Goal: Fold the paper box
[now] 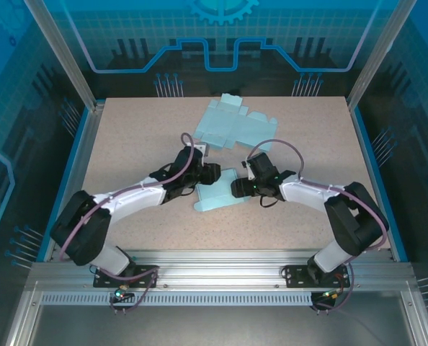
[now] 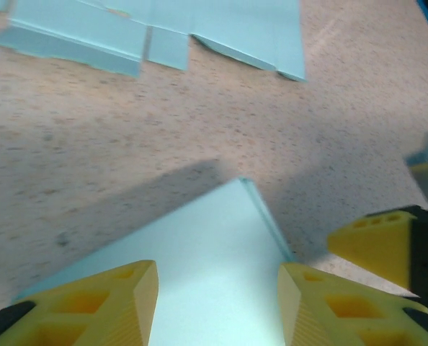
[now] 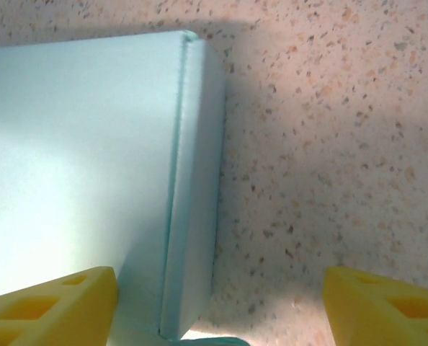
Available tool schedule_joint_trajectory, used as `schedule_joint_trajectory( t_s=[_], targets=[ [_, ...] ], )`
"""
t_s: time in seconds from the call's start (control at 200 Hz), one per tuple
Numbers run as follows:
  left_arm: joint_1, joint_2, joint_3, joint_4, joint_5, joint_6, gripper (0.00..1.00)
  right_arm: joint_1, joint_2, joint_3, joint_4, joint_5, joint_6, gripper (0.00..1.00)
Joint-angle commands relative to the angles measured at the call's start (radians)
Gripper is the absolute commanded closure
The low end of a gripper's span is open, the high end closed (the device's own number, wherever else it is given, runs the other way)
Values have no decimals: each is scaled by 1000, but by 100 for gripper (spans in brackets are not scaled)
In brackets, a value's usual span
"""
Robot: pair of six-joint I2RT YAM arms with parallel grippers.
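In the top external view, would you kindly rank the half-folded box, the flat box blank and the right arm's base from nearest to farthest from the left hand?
Measured from the left hand:
1. half-folded box, right beside it at the table's centre.
2. flat box blank, behind it, toward the far edge.
3. right arm's base, at the near right edge.

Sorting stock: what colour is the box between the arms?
Pale blue box, clearest from the right wrist.

We can read no text, label, brand or number on the paper box [image 1: 215,196] or the counter [image 1: 127,155].
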Motion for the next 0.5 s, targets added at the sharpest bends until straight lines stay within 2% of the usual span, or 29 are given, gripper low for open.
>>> schedule_joint_trajectory(
  t_s=[0.0,0.175,0.32,0.405,0.495],
  targets=[
    [53,-61,-17,-170,-45,10,51,61,-98,-7,-52,83,-132,15],
    [152,-162,-91,-185,-5,-26,51,215,-191,4,-104,327,-323,9],
    [226,-248,-139,-185,12,-35,44,382,-197,8,-139,539,-490,8],
    [257,-288,-157,-195,4,-35,34,461,-181,4,-144,633,-551,8],
    [287,-321,-173,-200,1,-49,12,520,-168,-11,-127,695,-595,8]
  ],
)
